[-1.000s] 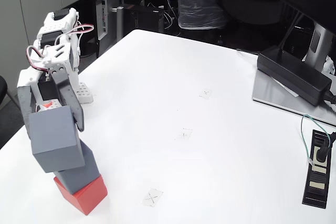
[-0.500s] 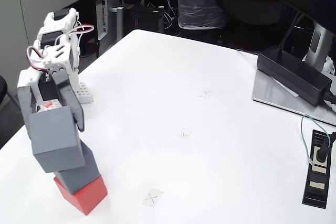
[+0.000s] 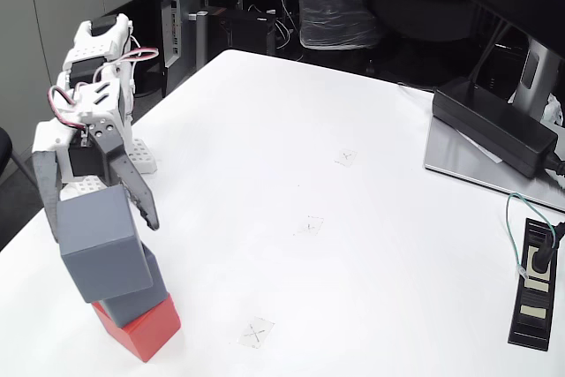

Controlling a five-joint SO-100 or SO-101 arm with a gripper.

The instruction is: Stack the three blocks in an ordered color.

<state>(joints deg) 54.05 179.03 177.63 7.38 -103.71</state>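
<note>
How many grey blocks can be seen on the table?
2: the top grey block between the open gripper fingers, and the middle grey block under it, on the red block.

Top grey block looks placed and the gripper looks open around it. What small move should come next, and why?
Probably draw the gripper straight back, clear of the stack. Its fingers are spread either side of the top grey block, which sits on the lower grey block above the red block. The top block looks tilted and offset, so any sideways pull could knock it off.
</note>
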